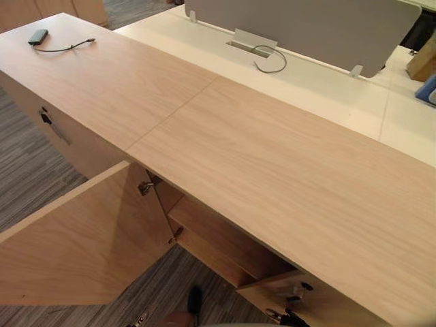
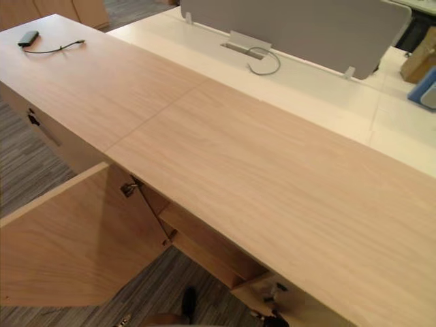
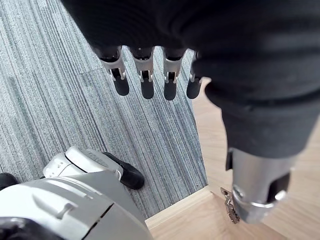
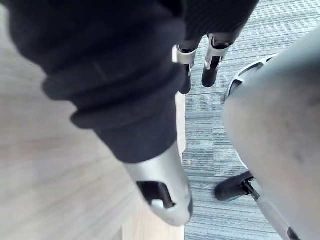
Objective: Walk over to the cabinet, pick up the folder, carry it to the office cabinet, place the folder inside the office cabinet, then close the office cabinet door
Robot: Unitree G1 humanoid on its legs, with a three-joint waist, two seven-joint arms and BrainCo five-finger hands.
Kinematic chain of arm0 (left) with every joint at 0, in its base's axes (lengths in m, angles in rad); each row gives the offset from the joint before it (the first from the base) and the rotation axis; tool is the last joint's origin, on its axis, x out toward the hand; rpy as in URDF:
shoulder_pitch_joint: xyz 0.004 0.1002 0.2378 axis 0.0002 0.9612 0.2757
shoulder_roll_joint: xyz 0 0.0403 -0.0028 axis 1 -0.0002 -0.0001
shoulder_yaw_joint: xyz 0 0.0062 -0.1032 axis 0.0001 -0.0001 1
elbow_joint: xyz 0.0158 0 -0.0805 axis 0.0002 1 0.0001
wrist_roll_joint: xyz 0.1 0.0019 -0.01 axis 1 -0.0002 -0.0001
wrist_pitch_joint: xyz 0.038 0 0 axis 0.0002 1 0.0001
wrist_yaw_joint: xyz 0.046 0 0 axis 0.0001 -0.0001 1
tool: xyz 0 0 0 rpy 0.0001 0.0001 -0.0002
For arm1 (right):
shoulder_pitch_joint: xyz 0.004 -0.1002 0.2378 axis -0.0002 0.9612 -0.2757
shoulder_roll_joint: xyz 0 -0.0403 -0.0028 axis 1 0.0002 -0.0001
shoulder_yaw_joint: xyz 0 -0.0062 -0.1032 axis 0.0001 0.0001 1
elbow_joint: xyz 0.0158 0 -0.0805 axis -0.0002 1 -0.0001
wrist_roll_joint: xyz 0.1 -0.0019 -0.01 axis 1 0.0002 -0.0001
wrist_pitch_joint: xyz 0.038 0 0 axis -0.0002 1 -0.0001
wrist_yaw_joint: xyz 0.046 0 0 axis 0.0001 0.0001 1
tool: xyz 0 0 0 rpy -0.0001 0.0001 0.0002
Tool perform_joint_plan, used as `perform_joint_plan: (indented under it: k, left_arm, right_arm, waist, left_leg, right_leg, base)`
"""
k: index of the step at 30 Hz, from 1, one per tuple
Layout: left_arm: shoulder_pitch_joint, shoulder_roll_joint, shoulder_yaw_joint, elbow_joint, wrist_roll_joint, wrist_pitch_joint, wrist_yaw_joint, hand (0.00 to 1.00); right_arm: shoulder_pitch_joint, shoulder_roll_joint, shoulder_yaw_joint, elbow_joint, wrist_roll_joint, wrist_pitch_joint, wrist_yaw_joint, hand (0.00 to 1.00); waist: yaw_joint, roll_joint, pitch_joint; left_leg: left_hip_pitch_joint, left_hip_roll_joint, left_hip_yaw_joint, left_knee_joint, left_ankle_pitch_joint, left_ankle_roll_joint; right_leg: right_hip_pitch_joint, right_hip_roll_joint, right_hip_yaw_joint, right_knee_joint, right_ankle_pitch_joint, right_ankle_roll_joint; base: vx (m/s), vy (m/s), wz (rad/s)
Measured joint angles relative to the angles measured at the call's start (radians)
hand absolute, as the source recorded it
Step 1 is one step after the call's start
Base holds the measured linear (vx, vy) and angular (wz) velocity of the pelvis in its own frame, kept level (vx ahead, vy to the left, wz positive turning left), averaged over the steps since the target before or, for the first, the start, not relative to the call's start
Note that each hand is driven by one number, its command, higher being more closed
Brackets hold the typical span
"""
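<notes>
One office cabinet door point(image 1: 75, 245) stands wide open, pale wood, shelf point(image 1: 218, 238) behind it. Folder's place I cannot tell. Head views give me office cabinet point(image 1: 272, 170) top, black device point(image 1: 37, 36) at far end. Wrist views give left hand point(image 3: 146, 80) and right hand point(image 4: 212, 65), fingers slack, grasping nothing, over grey carpet point(image 3: 60, 100).

The left hand point(image 3: 170, 30) hangs open, its fingers point(image 3: 146, 82) straight and its thumb point(image 3: 257, 187) held apart. The right hand point(image 4: 212, 62) hangs likewise, relaxed and empty.
</notes>
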Motion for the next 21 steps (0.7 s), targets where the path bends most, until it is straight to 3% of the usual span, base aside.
perform_joint_plan:
  k: [6,13,21]
  left_arm:
    - [0.000,0.003,-0.020,0.005,0.004,0.000,0.000,0.00]
    - [0.017,0.000,-0.021,0.006,0.004,0.000,0.000,0.00]
    - [0.031,0.005,-0.020,0.006,0.004,0.000,0.000,0.00]
  right_arm:
    - [0.000,-0.008,0.041,0.000,-0.001,0.000,0.001,0.00]
    - [0.002,-0.013,0.063,-0.007,-0.001,0.000,0.001,0.00]
    - [0.000,-0.006,0.071,-0.006,-0.001,0.001,0.001,0.00]
  waist:
    - [-0.009,0.003,-0.001]
    - [-0.023,0.003,-0.007]
    - [-0.013,-0.012,0.000]
  left_leg:
    - [-0.002,0.014,0.009,-0.001,0.002,-0.013]
    - [-0.023,0.003,0.013,-0.001,0.015,-0.027]
    - [-0.027,-0.010,0.000,0.002,0.029,-0.028]
  right_leg:
    - [0.012,0.016,0.000,-0.032,-0.001,0.001]
    - [0.017,0.013,-0.024,-0.080,-0.048,0.036]
    - [0.033,0.009,-0.038,-0.101,-0.045,0.034]
  base:
    - [-0.09,-0.045,-0.06]
    - [-0.10,-0.011,0.03]
    - [0.03,0.003,0.05]
